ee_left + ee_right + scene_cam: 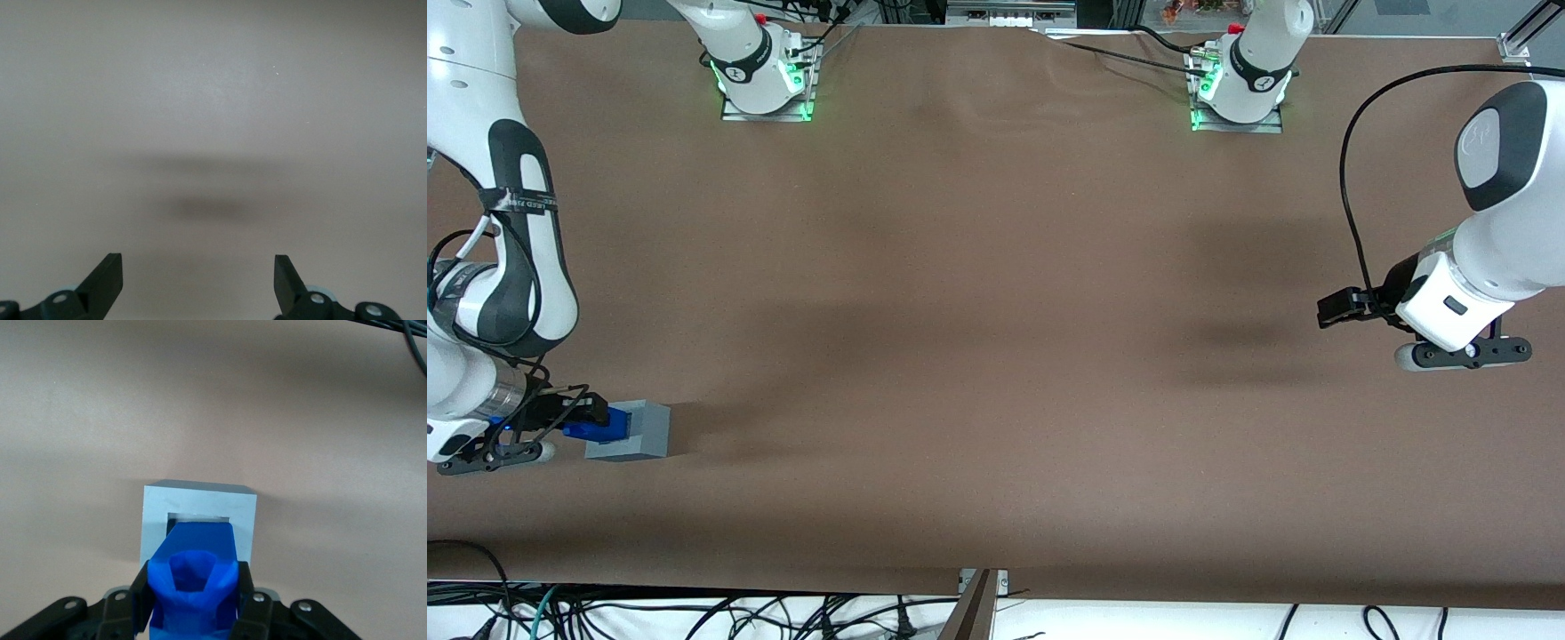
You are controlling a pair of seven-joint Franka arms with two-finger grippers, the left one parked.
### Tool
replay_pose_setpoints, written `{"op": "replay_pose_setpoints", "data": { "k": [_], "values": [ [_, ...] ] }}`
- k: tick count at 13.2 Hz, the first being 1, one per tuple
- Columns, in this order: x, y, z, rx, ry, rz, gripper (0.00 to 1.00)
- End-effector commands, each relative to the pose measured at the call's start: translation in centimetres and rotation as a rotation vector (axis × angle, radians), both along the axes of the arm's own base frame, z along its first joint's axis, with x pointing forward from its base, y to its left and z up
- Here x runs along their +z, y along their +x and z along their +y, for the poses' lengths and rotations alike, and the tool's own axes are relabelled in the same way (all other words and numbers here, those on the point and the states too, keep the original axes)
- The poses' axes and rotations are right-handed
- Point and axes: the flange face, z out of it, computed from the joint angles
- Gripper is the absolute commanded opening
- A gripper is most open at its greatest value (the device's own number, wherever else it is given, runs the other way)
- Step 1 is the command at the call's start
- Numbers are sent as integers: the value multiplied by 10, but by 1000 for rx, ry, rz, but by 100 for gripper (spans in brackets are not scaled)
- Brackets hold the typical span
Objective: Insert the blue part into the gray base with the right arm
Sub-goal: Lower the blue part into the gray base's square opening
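Note:
The gray base [633, 432] sits on the brown table near the front edge, at the working arm's end. My right gripper [580, 416] is shut on the blue part [592, 430], holding it over the base's top. In the right wrist view the blue part [193, 577] sits clamped between both black fingers [141, 590], and its lower end reaches into the square recess of the gray base [200, 503]. How deep it sits I cannot tell.
The brown table mat [996, 311] spreads wide toward the parked arm's end. Two arm mounts [765, 84] stand at the table's back edge. Cables [694, 613] hang below the front edge.

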Motion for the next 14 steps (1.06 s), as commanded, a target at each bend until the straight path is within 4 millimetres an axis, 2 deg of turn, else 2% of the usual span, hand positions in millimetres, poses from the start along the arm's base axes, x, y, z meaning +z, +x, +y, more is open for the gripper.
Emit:
{"op": "replay_pose_setpoints", "data": {
  "k": [1,6,14],
  "values": [
    [-30,-4,8,-5,35,45,30],
    [-34,-4,11,-2,44,49,30],
    [-57,-7,-3,-69,75,65,31]
  ]
}}
